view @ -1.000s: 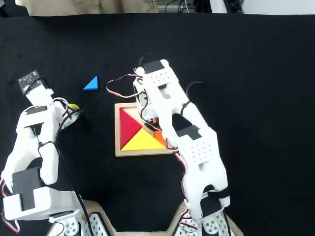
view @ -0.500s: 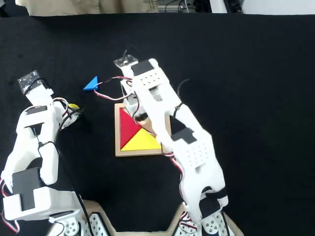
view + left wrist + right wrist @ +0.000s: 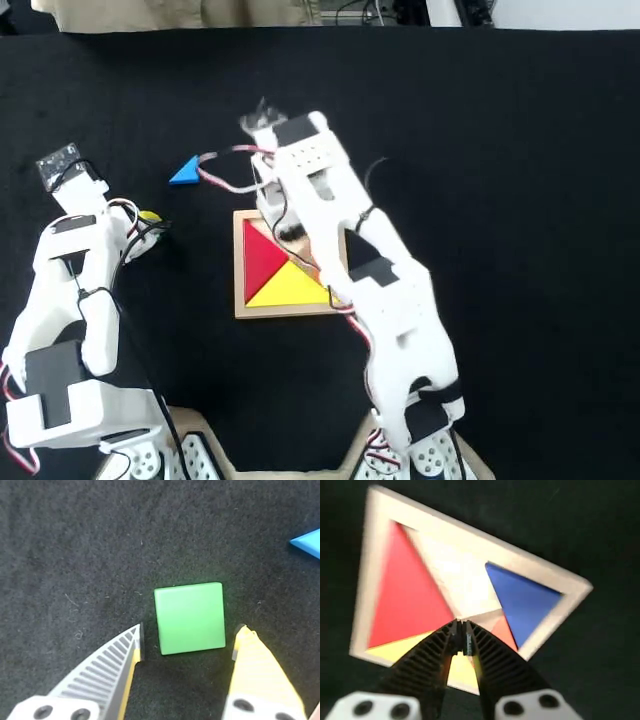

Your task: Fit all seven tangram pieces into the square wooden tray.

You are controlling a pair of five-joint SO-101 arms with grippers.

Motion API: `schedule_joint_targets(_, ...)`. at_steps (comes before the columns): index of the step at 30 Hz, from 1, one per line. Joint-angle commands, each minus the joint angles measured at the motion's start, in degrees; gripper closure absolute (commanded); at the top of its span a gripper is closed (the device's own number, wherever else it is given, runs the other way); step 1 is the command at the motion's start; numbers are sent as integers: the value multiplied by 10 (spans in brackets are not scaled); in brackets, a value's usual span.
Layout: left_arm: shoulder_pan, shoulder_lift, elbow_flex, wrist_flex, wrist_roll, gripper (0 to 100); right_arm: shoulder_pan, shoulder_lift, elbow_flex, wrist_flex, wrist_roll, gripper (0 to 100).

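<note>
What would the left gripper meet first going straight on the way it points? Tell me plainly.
Most likely the green square: it lies right ahead of the left gripper, between its open fingers. How far above the square the gripper sits is unclear.

Robotics lab bench: black cloth table [image 3: 520, 150], white arm [image 3: 390, 300] trailing bare servo wiring [image 3: 225, 180], cable clutter [image 3: 365, 10] well beyond the right gripper [image 3: 462, 627].

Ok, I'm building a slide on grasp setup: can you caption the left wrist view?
Open left jaws flanking the green square on black cloth, a blue triangle at the frame edge.
</note>
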Motion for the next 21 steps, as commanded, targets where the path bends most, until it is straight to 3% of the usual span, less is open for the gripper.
schedule_joint_targets(1, 3, -21, -9, -8, -1, 701, 20, -114, -75, 32, 5, 988)
schedule_joint_targets(5, 22, -36, -18, 21, -60, 700, 62, -198, -50, 31, 4, 988)
schedule_joint_targets(16, 36, -191, -207, 298, -320, 704, 159, -467, 203, -24, 8, 988)
schedule_joint_targets(19, 24, -202, -249, 362, -308, 704, 177, -542, 347, -103, 8, 988)
schedule_joint_targets(21, 14, -200, -263, 410, -260, 704, 178, -576, 462, -171, 8, 987)
